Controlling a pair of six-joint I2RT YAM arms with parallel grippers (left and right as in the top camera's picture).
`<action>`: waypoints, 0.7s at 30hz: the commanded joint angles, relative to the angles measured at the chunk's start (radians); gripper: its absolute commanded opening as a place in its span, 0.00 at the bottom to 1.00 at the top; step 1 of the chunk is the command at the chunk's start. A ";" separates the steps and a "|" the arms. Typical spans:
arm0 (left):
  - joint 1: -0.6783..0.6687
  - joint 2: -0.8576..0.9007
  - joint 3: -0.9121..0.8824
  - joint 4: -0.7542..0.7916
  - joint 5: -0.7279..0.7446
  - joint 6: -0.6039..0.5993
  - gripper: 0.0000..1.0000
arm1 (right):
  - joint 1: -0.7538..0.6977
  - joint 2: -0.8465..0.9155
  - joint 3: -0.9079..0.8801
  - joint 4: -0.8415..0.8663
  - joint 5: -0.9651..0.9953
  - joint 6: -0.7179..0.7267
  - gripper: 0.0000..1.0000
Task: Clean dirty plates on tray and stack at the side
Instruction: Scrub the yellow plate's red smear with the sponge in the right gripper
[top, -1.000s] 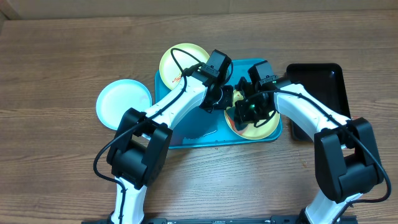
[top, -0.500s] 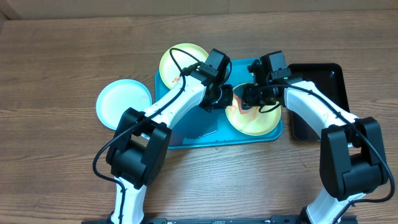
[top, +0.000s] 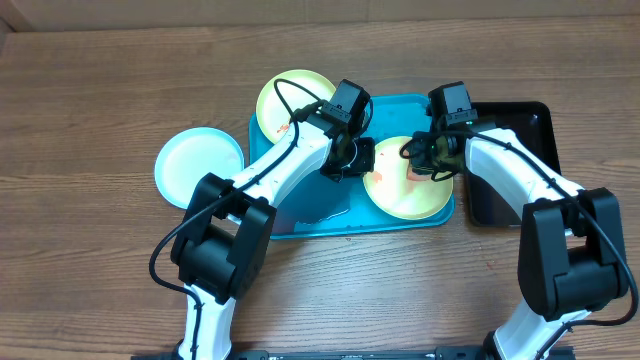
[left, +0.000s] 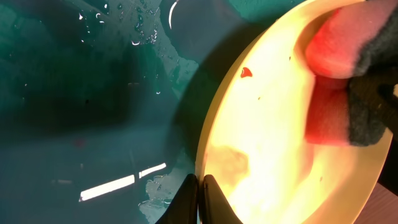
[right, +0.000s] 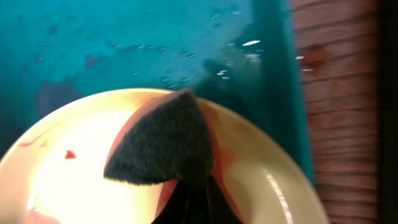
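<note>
A pale yellow-green plate (top: 405, 192) with red sauce smears lies in the right part of the turquoise tray (top: 300, 215). My left gripper (top: 352, 160) is shut on this plate's left rim (left: 208, 146). My right gripper (top: 425, 160) is shut on a sponge (right: 165, 146), dark on one side and red on the other, pressed on the plate (right: 74, 180). A second yellow-green plate (top: 290, 100) rests on the tray's back left corner. A pale blue-white plate (top: 198, 165) lies on the table left of the tray.
A smaller black tray (top: 510, 150) stands right of the turquoise tray. Water drops and a wet film lie on the tray floor (left: 93, 93). Wooden tabletop (top: 100, 260) lies all around.
My right gripper with the sponge has moved back and to the right across the plate, uncovering most of the plate. The left gripper has stayed on the plate's rim.
</note>
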 joint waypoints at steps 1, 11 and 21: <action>-0.015 0.006 0.006 0.000 0.026 -0.001 0.04 | -0.009 -0.011 0.050 0.000 0.017 0.035 0.04; -0.021 0.006 0.006 0.001 0.026 0.018 0.04 | 0.142 -0.002 0.062 0.026 -0.165 -0.182 0.03; -0.018 0.006 0.006 0.005 0.024 0.021 0.04 | 0.180 -0.001 0.061 -0.155 -0.252 -0.201 0.04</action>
